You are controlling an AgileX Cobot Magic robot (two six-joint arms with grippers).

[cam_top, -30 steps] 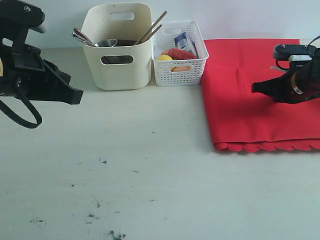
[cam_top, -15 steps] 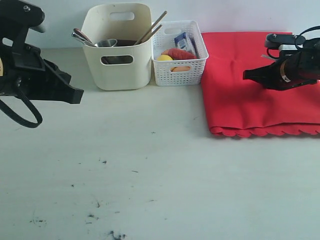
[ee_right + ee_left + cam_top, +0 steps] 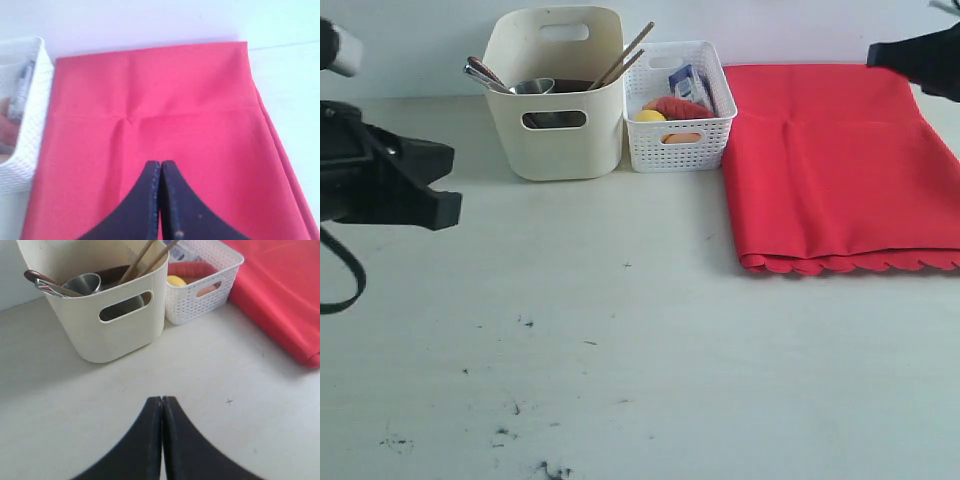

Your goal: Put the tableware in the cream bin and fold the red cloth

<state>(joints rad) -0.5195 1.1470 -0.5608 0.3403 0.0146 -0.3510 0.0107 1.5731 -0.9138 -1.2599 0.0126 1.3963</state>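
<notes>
Red cloth point(image 3: 840, 170), cream bin point(image 3: 555, 150), white perforated basket point(image 3: 680, 145)

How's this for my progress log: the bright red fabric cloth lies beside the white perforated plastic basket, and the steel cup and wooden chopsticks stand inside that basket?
No: the left wrist view shows the steel cup and wooden chopsticks inside the tall cream plastic bin, not the white perforated plastic basket. The bright red fabric cloth does lie beside that basket.

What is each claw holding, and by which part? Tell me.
Nothing. The left claw is shut empty over the table; the right claw is shut empty above the cloth.
</notes>
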